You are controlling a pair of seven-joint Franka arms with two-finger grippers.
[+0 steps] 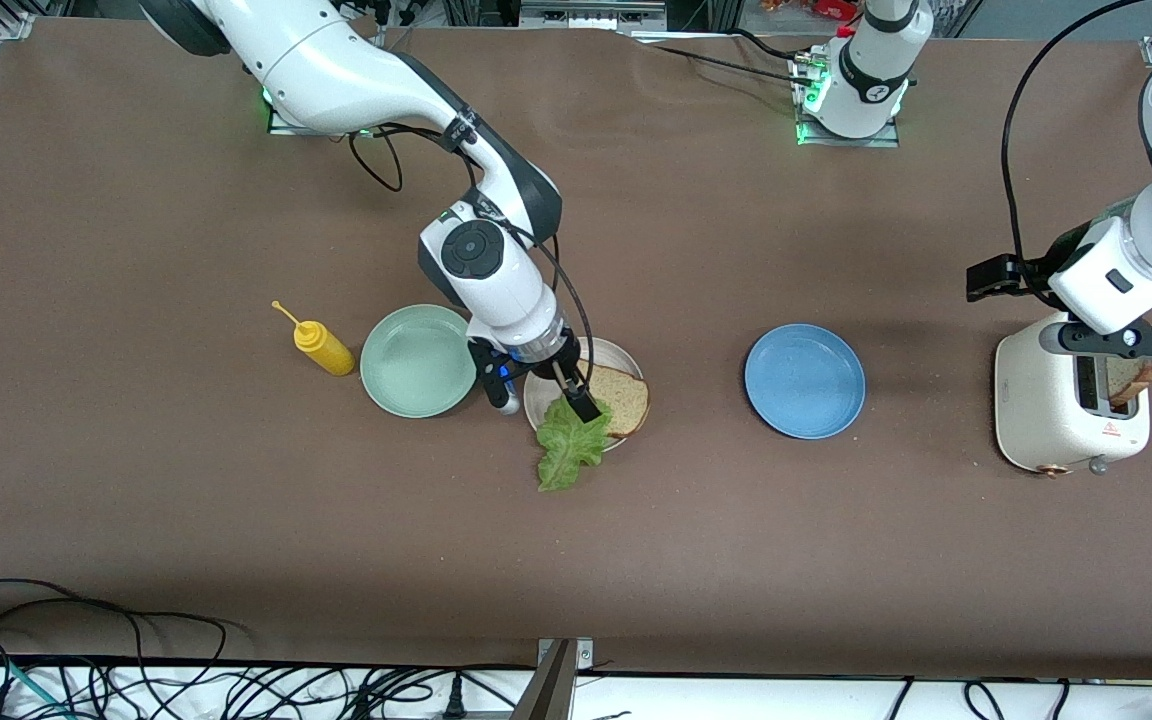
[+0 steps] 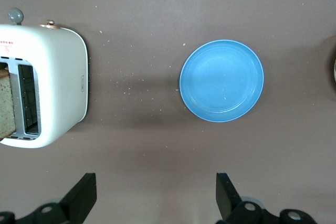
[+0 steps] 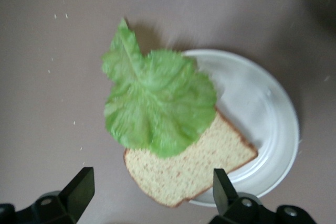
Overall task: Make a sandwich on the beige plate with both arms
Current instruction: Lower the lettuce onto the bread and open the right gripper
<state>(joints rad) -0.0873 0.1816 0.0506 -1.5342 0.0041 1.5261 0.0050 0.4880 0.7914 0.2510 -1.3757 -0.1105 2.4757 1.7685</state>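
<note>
The right gripper (image 1: 576,392) is held over the beige plate (image 1: 542,400), its jaws spread wide and nothing kept between them; in the right wrist view both fingers (image 3: 79,187) are seen well apart with only table and food between. The lettuce leaf (image 1: 570,450) is draped half on the bread slice (image 1: 622,398) and half off the plate's rim, on the side nearer the front camera, so the filling appears to be laid only loosely and some of it hangs over the bare table. The slice itself is set on the plate toward the left arm's end, one corner reaching past the rim.

The left gripper (image 2: 155,195) is held above the toaster (image 1: 1071,415), which stands well apart from the beige plate toward the left arm's end of the table; its jaws are also fully parted and empty. A second slice of bread (image 1: 1131,380) is seen standing in a toaster slot, and the gripper seems to be poised there so that this slice can be drawn out to close the sandwich.

Between the beige plate and the toaster a blue plate (image 1: 804,380) is left unused. Beside the beige plate, toward the right arm's end, a mint-green plate (image 1: 418,360) and then a yellow squeeze bottle (image 1: 324,347) are placed.
</note>
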